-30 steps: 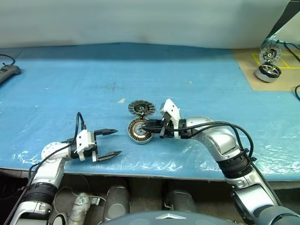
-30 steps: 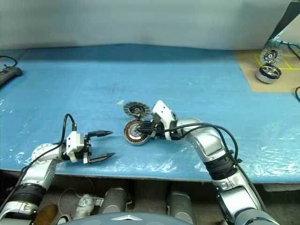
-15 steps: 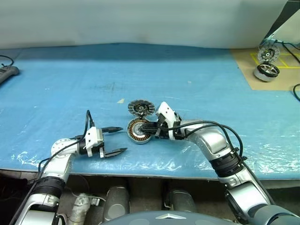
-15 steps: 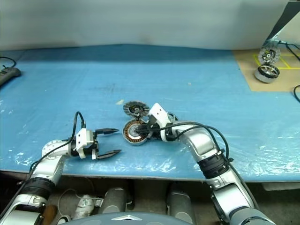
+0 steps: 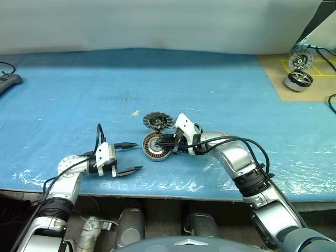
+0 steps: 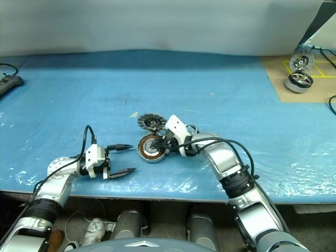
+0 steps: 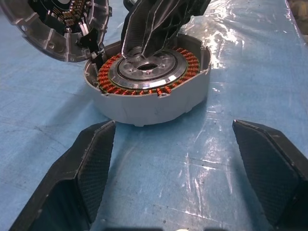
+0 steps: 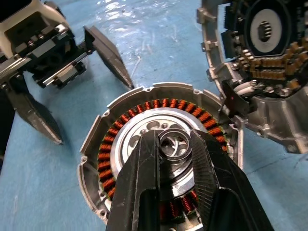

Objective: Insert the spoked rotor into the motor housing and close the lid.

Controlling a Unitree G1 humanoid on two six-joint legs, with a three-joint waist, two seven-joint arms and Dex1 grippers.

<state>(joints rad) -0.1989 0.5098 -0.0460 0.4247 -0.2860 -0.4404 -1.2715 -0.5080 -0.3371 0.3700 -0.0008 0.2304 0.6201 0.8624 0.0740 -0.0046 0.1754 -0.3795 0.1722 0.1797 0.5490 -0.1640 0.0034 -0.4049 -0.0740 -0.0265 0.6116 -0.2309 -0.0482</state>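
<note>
Gripping anything, either tool?

— Yes. The right tool [image 8: 175, 159] has its two black fingers drawn in on the small silvery hub at the centre of the motor housing [image 5: 156, 146], ringed by copper-coloured windings.

And the left one?

— The left tool [image 5: 129, 157] is spread wide and holds nothing. It lies low over the surface [image 5: 79, 105], pointing at the housing from just beside it, without touching.

Where is the lid?

— The lid [image 5: 158, 121] is tilted up on edge against the far rim of the housing, its ribbed face with the dark centre showing. The housing is uncovered.

What is the surface like?

— Flat and covered in a blue sheet with a shiny, crinkled film along the near edge. A pale scrap [image 5: 135, 113] lies near the lid.

And the room beyond?

— A plain pale wall runs behind. At the far right corner sits a brown board [image 5: 294, 79] with yellow markings, carrying another silver motor part [image 5: 297, 81] — a ribbed disc leans up behind it. A dark power strip [image 5: 9, 81] rests at the far left edge.
</note>
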